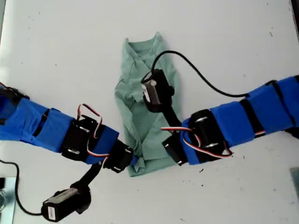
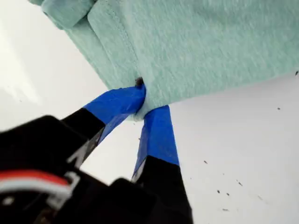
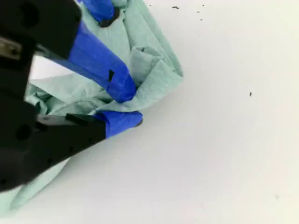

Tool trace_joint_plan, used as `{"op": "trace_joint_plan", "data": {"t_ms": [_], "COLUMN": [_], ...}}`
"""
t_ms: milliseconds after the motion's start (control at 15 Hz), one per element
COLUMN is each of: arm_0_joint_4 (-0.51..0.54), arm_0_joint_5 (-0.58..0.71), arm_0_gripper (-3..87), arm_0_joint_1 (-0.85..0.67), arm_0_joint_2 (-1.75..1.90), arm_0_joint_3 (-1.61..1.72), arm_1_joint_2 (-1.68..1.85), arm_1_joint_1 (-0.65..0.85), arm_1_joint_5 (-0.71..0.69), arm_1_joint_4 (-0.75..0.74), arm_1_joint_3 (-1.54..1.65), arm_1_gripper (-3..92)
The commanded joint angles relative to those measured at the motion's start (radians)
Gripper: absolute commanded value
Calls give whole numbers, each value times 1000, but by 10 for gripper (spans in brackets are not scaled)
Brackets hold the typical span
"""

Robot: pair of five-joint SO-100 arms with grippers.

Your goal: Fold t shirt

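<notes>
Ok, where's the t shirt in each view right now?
Exterior view: t shirt in the middle, stretching away from between the two arms.
First wrist view: t shirt beyond my first gripper, hem pinched.
Second wrist view: t shirt bunched around my second gripper.
Shared landmark: the hem, where both blue-taped grippers meet it.

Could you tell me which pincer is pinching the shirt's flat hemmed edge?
My first pincer: its tips meet on the t shirt at its flat hemmed edge. My second pincer sits instead at a crumpled fold, its tips shut on it.

Plain white table [image 1: 70, 42], matte, evenly lit, tiny dark specks near 3 and 5 o'clock
</notes>
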Motion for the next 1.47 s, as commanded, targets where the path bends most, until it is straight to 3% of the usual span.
{"op": "trace_joint_plan", "data": {"t_ms": [0,200,333,533,600,667,733,800,933,1067,1333,1400], "arm_0_joint_4": [8,121,137,100,112,164,210,209,206,101,-118,-112], "arm_0_joint_5": [54,224,324,374,385,417,422,436,437,428,311,275], "arm_0_gripper": [-3,-3,-3,-3,64,289,330,313,180,136,57,10], "arm_0_joint_1": [-78,-425,-623,-735,-738,-735,-761,-819,-968,-1031,-940,-928], "arm_0_joint_2": [155,319,293,164,186,267,388,548,827,1106,1717,1878], "arm_0_joint_3": [-49,-44,-41,-43,-67,-140,-198,-169,38,413,1207,1358], "arm_1_joint_2": [120,199,183,75,72,106,179,318,667,1031,1738,1970], "arm_1_joint_1": [124,440,626,718,721,719,746,796,891,956,848,808], "arm_1_joint_5": [-112,-339,-446,-505,-500,-558,-551,-509,-448,-434,-334,-291], "arm_1_joint_4": [-12,-31,-126,-250,-259,-261,-238,-229,-295,-383,-500,-474], "arm_1_joint_3": [-37,-49,-21,-18,-46,-104,-138,-89,207,624,1491,1671], "arm_1_gripper": [-5,-5,-5,8,94,360,358,296,268,250,199,180]}}
